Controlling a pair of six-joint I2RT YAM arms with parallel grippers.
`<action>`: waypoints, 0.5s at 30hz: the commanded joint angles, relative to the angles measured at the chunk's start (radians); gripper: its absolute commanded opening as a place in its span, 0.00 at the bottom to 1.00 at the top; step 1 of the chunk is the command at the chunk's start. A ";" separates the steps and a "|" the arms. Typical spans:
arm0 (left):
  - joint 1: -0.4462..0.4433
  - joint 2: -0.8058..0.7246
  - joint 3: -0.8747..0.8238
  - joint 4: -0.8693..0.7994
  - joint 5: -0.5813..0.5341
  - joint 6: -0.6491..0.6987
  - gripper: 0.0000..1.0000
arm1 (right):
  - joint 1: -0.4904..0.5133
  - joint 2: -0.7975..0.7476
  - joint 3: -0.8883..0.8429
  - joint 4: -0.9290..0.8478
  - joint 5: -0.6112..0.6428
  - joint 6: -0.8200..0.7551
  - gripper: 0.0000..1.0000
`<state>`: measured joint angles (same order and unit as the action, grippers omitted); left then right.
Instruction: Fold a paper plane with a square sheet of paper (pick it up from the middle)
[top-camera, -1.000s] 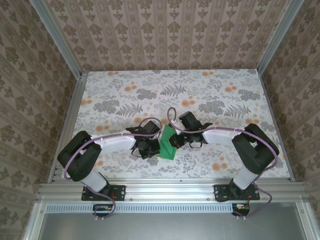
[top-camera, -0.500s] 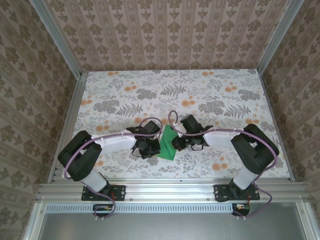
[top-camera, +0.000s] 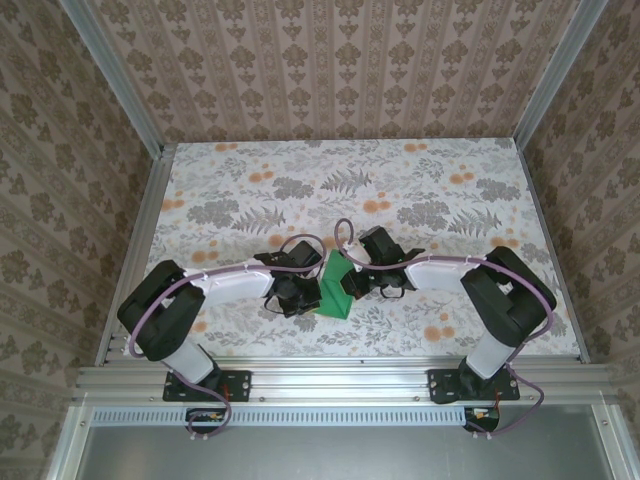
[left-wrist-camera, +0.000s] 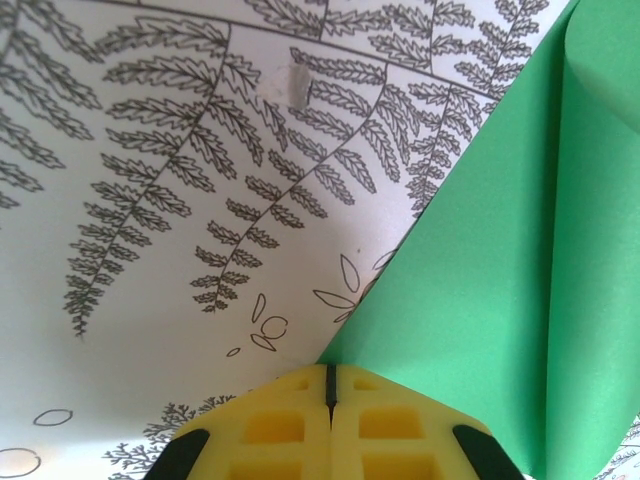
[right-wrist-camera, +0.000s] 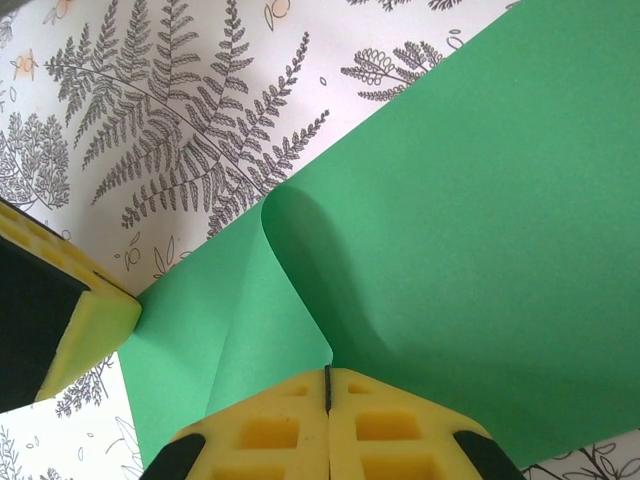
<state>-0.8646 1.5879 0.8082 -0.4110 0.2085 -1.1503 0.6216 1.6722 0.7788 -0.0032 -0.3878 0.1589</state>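
The square sheet of paper (top-camera: 337, 287) sits near the middle of the worktop (top-camera: 450, 180), toward its near edge, bent into a smaller green shape between the 2 arms. Part of it is lifted off the floral surface. In the left wrist view, 1 straight edge of the sheet (left-wrist-camera: 500, 300) runs diagonally from the pads up to the top right, and a second layer curls over at the upper right. In the right wrist view the sheet (right-wrist-camera: 480, 200) rolls into a soft rounded loop rising from the pinch point, while its long edge cuts across the fern print.

My left fingers (left-wrist-camera: 335, 395) are closed, pads flush, nipping the sheet's corner at the seam. My right fingers (right-wrist-camera: 335, 392) are also closed, gripping the sheet where the loop begins. From above, the left fingers (top-camera: 310, 292) and right fingers (top-camera: 354, 285) flank the sheet closely, almost facing each other.

A broad stretch of worktop lies between the sheet and the back wall (top-camera: 330, 60), with more room left and right. The aluminium rail (top-camera: 330, 378) is close on the near side.
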 joint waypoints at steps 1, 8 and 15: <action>-0.008 0.027 0.009 -0.054 -0.040 0.027 0.00 | -0.003 0.029 -0.003 0.009 0.011 -0.012 0.07; -0.010 -0.003 0.029 -0.070 -0.051 0.044 0.00 | 0.001 0.024 -0.042 0.040 -0.014 0.024 0.07; -0.015 -0.036 0.072 -0.079 -0.048 0.083 0.07 | 0.015 0.012 -0.057 0.074 -0.015 0.054 0.08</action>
<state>-0.8703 1.5867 0.8330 -0.4522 0.1814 -1.1114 0.6266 1.6917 0.7414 0.0486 -0.3939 0.1879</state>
